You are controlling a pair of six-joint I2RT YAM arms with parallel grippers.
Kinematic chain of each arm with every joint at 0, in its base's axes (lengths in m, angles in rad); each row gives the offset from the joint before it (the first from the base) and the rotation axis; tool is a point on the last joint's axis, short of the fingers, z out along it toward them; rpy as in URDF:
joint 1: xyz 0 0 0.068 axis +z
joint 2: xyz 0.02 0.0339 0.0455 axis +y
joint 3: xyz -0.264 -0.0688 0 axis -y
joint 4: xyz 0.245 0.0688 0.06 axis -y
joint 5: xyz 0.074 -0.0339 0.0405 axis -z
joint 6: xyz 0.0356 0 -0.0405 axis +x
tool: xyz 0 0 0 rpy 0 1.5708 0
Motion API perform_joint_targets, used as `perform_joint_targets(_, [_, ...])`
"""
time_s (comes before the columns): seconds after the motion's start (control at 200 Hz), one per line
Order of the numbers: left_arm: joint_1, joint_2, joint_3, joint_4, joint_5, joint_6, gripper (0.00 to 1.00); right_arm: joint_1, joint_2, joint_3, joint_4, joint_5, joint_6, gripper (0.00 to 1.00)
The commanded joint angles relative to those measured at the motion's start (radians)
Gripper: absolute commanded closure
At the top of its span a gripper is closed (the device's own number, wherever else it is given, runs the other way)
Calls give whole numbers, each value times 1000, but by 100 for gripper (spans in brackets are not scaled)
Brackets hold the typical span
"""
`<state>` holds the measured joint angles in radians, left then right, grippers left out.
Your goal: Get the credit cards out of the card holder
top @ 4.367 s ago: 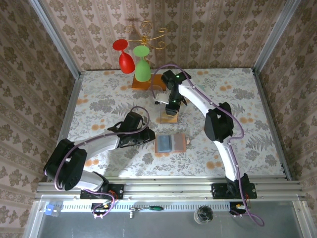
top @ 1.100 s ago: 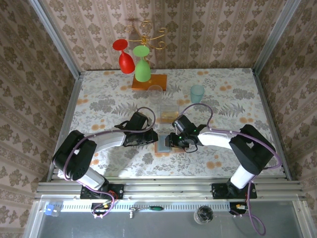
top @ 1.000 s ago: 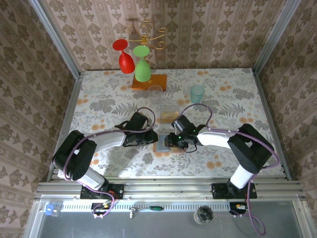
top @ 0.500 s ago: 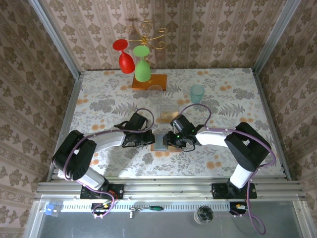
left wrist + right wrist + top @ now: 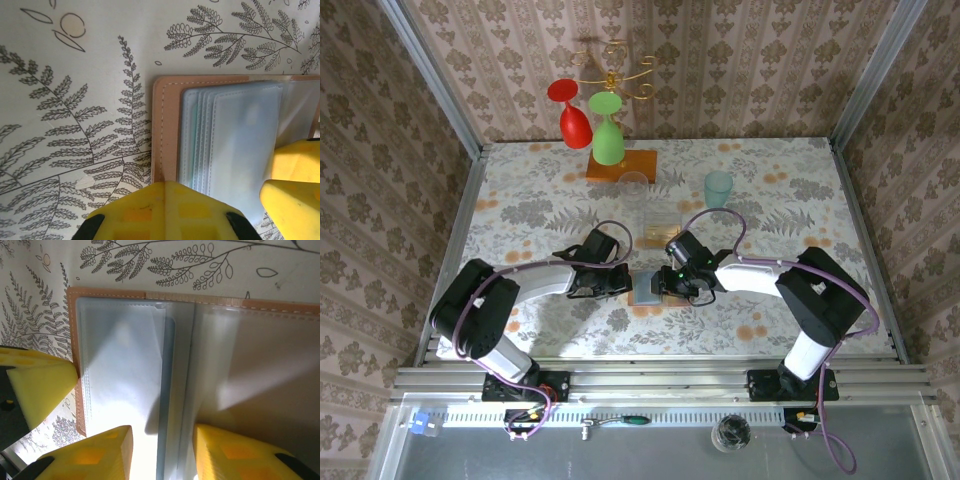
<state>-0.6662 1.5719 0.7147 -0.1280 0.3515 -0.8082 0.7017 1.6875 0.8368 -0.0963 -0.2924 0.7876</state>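
Your left pincer (image 5: 620, 283) has clenched at the left edge of the open salmon-brown card holder (image 5: 646, 288) with grey-blue pockets, lying on the floral table (image 5: 540, 200). Your right pincer (image 5: 162, 435), at the back earlier, now straddles the pockets, fingers apart.

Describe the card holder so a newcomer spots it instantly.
From the glass rack at the table's back, come toward the near edge, past the tan cards. The card holder lies open there: flat, salmon-rimmed, grey-blue pockets inside, bigger than them.
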Motion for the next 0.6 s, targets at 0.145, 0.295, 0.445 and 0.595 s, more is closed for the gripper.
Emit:
perform_joint_targets(0.145, [-2, 11, -32, 7, -5, -16, 96, 7, -69, 48, -75, 20, -12, 63])
perform_joint_targets(0.295, [-3, 10, -31, 11, -6, -20, 96, 10, -66, 63, -44, -25, 7, 66])
perform_joint_targets(0.445, [-2, 5, -32, 7, -8, -19, 96, 17, -22, 85, -19, -57, 20, 68])
perform_joint_targets(0.595, [-1, 5, -32, 4, -6, -15, 96, 23, 15, 98, 1, -67, 27, 70])
